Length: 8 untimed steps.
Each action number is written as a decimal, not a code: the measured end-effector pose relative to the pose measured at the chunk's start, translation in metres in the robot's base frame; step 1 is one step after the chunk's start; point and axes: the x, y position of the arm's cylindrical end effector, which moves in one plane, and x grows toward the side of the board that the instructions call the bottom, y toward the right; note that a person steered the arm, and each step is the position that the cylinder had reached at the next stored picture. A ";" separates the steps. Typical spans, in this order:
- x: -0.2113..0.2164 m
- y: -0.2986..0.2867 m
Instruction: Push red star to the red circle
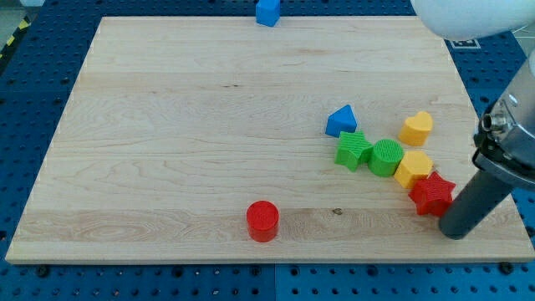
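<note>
Currently my tip (pixel 456 232) sits at the view's lower right, just beside the red star (pixel 432 194) on its right-hand, lower side, apparently touching or nearly so. No hand to report: the arm ends in a plain rod, nothing to open or close. Red star lies at the right end of a cluster, touching the yellow block (pixel 414 168), with green circle (pixel 386 157), green star (pixel 354 150), blue triangle (pixel 341 121) and a second yellow block (pixel 416 128) nearby. Red circle (pixel 262 221) stands well apart toward the view's lower middle. Tip placement on the far side suits a leftward push, I judge. Blue block (pixel 267 12) at the board (pixel 167 125) top edge is irrelevant.
</note>
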 end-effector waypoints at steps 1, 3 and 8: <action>-0.031 0.013; -0.047 -0.005; -0.046 -0.087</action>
